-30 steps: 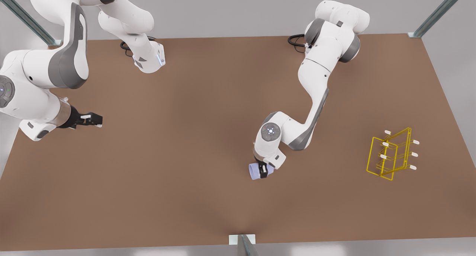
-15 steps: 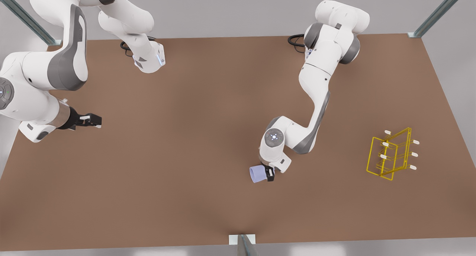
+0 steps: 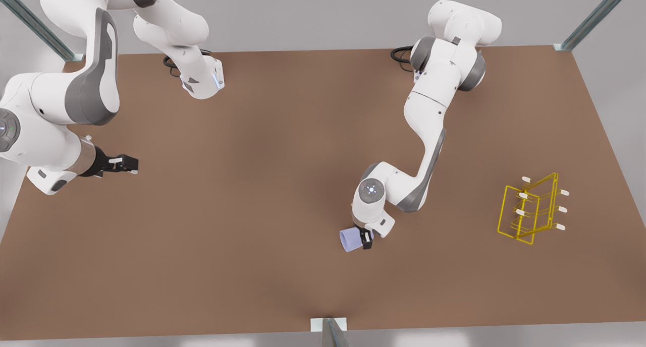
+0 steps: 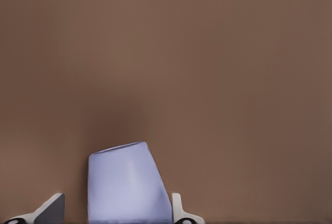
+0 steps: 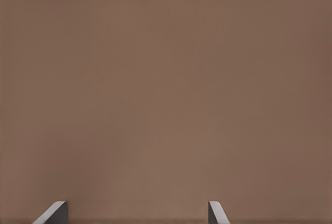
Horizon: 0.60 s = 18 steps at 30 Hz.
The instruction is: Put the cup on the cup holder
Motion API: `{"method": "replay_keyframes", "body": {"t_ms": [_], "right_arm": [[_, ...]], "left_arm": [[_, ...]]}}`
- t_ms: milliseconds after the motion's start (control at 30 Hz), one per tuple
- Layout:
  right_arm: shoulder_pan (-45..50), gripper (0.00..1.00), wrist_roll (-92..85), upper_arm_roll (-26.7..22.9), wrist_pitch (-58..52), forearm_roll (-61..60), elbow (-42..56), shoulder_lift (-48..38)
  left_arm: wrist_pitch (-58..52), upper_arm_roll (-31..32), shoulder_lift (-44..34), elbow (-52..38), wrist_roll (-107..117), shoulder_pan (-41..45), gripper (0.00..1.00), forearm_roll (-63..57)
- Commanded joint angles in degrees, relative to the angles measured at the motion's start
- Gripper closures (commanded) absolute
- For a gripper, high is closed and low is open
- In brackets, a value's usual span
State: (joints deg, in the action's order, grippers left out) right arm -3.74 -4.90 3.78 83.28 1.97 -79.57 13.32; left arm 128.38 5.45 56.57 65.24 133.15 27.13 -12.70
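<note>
While the left gripper [image 3: 365,238] is open around the lavender tumbler cup [image 3: 349,239] near the table's [image 3: 252,211] middle, the yellow wire cup holder [image 3: 530,211] stands well apart toward the front view's right, pegs bare. Grasping, lifting, transfer and hanging remain. The right gripper [image 3: 126,163] waits, fingers spread, empty. Cup: smooth, tapered, handleless. Holder: thin wire, white-tipped pegs.

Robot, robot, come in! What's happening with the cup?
Left gripper around cup, one finger touching. Right gripper open, waiting. Cup holder apart, path clear.
</note>
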Motion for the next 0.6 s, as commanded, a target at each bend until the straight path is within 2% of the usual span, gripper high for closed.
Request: {"method": "replay_keyframes", "body": {"t_ms": [0,567], "right_arm": [[0.0,0.0,-0.5,0.0,0.0,0.0,0.0,0.0],[0.0,0.0,-0.6,0.0,0.0,0.0,0.0,0.0]], "left_arm": [[0.7,0.0,-0.1,-0.4,-0.1,-0.1,0.0,0.1],[2.9,-1.2,2.9,-1.3,-0.5,0.6,0.0,0.1]]}}
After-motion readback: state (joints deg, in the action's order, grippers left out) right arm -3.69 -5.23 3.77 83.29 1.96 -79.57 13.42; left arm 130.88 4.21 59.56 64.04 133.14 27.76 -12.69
